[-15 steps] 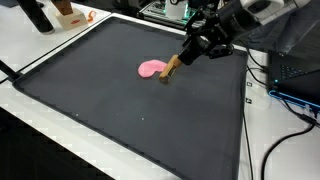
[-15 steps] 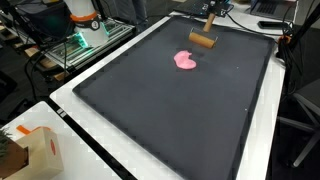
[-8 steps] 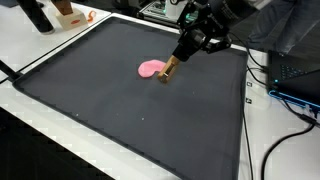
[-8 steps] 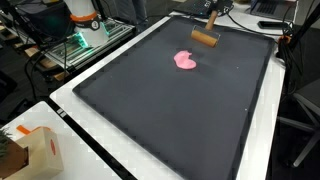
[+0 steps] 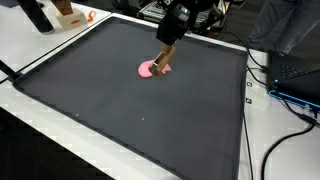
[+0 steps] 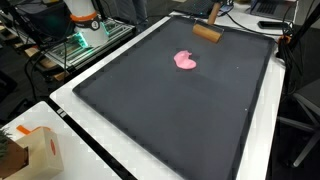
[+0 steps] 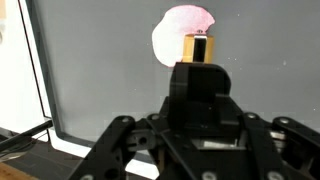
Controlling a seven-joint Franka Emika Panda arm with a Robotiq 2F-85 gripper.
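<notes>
Nearest in an exterior view, a box [image 6: 30, 150] sits at the corner of the white desk [image 6: 62, 100]. A black mat [image 6: 170, 120] covers most of the desk.

On the mat's far half lies 1 pink blob [image 6: 186, 60], flat and alone. Beyond it, near the mat's far edge, the jaws are clenched on the upper end of 1 wooden roller [image 6: 207, 32], which hangs slanted below them.

In that view the roller and the blob are apart. In an exterior view from another angle, the roller [image 5: 165, 55] has its lower end lined up with the blob [image 5: 148, 70]. In the wrist view the roller [image 7: 198, 47] shows just in front of the blob [image 7: 175, 28]. Taken together, the roller seems to be held off the mat, near the blob and not touching it. How high it hangs I cannot tell.

The step in hand looks like a carry, with the roller grasped in the air close to the blob. Any next move calls for a firm hold, because the roller slants. A descent would need to be slow and straight, checked in the wrist view, so the lower end does not drag the blob across the mat.
</notes>
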